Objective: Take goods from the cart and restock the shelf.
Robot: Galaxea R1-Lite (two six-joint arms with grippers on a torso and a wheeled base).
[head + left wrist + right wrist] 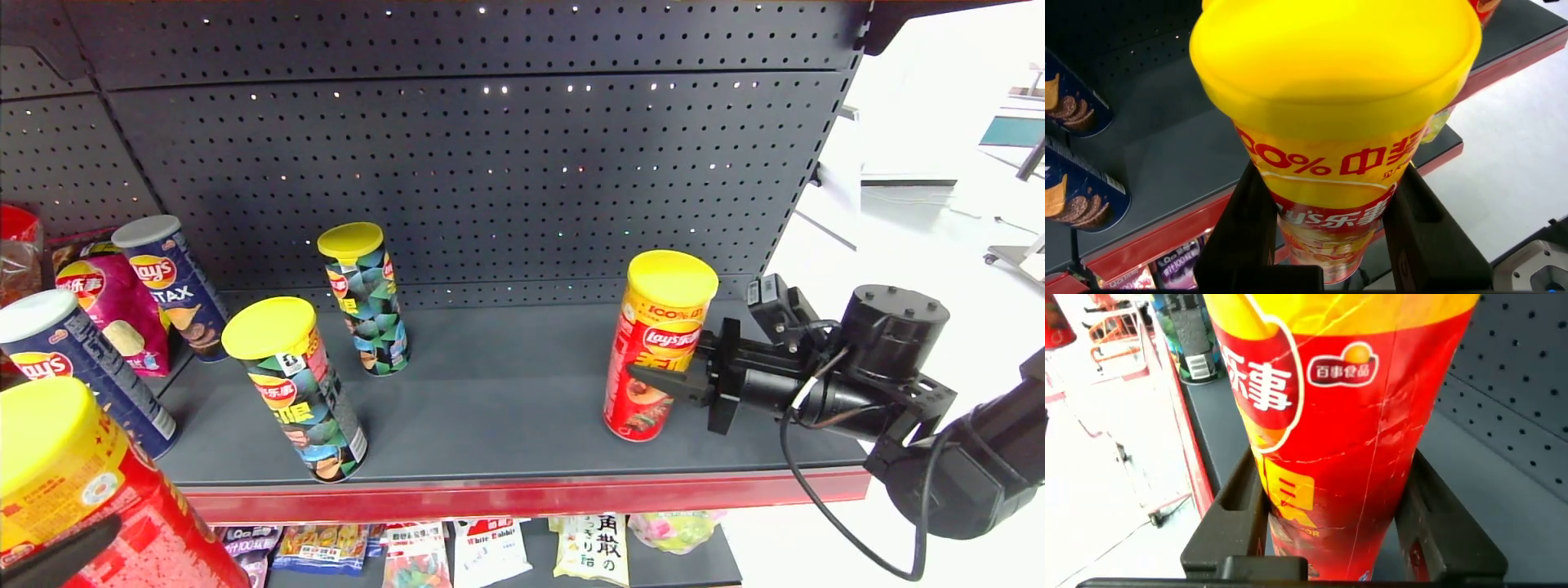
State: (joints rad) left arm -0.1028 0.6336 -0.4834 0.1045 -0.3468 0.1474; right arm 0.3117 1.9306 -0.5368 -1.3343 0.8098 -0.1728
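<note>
Right jaws: clamped on red can (657,343), upright at the right end of the shelf (506,392)
Left jaws: holding second red can (1331,82) out in front of the shelf

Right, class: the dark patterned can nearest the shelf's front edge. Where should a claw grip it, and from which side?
Probably around the middle of the patterned can, coming in level from the open front of the shelf. It is a tall upright tube, with the back panel behind it and gaps at both sides.
</note>
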